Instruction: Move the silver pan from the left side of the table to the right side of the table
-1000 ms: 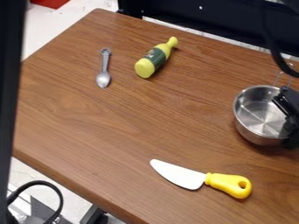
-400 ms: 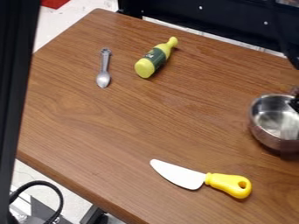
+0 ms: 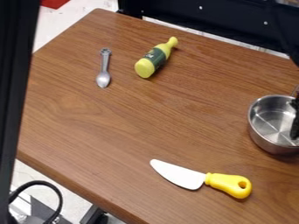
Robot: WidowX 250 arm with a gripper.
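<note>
The spoon [image 3: 103, 72] at 11 o'clock, the bottle [image 3: 155, 58] at 12 and the toy knife [image 3: 201, 178] at 5 had not moved. The shiny pot [image 3: 267, 141] had gone farther out at 3 o'clock, so it seemed to be the one getting moved. Its far side and the black gripper [image 3: 295, 120] were cut off, so I couldn't tell how open the gripper was or if it held the pot.
</note>
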